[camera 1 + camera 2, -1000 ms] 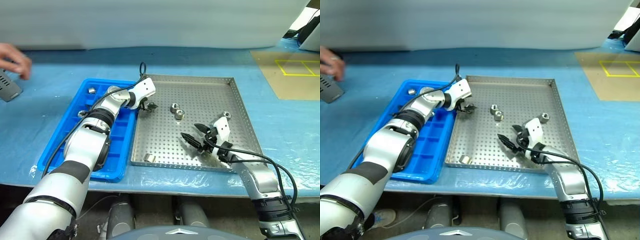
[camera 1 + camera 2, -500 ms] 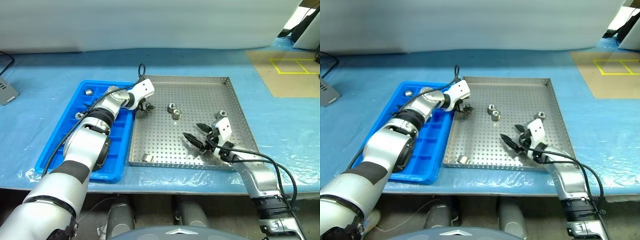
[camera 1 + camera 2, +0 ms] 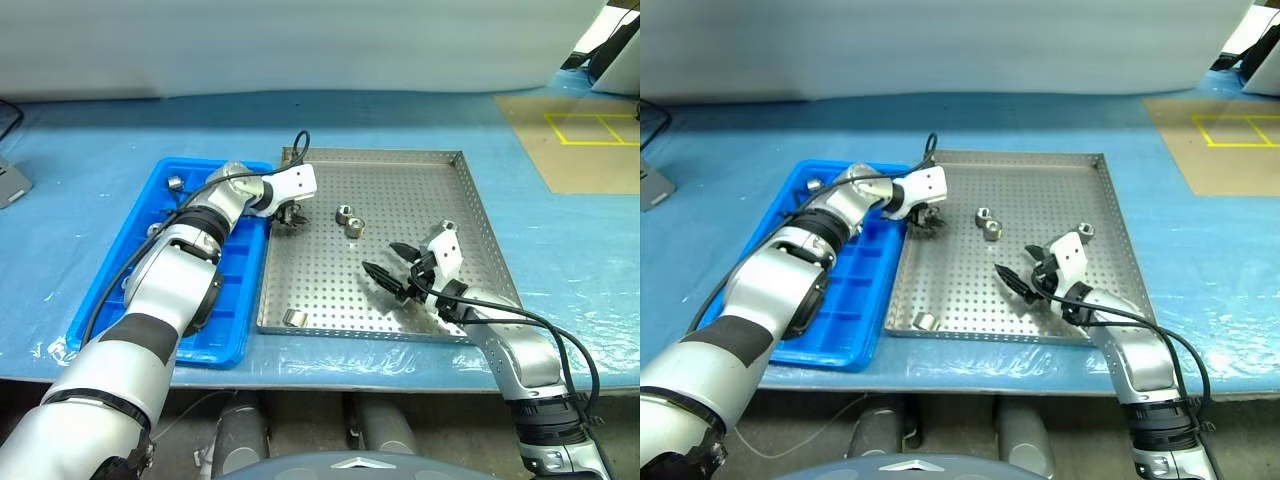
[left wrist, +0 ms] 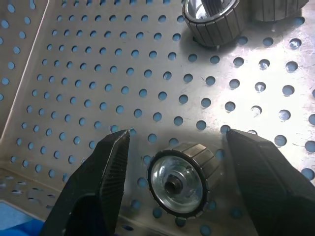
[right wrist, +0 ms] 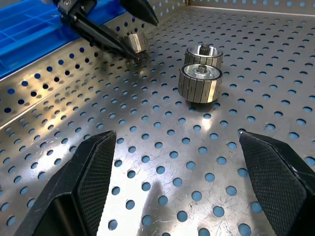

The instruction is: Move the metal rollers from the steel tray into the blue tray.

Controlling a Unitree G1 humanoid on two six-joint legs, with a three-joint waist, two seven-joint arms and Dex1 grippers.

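A table covered in light blue sheeting carries a large square silver-grey steel tray with a perforated floor and, touching its left rim, a bright blue plastic tray divided into small square compartments. The robot's left hand hangs over the steel tray's far left corner, its two black fingers spread on either side of one small shiny ribbed metal roller that lies on the holes, with a gap on each side. The right hand hovers above the tray's near right part, its fingers wide apart and holding nothing. Two more rollers sit touching each other near the tray's middle, another lies by the right rim, and one rests near the front left rim. Two rollers already lie in the blue tray's far compartments
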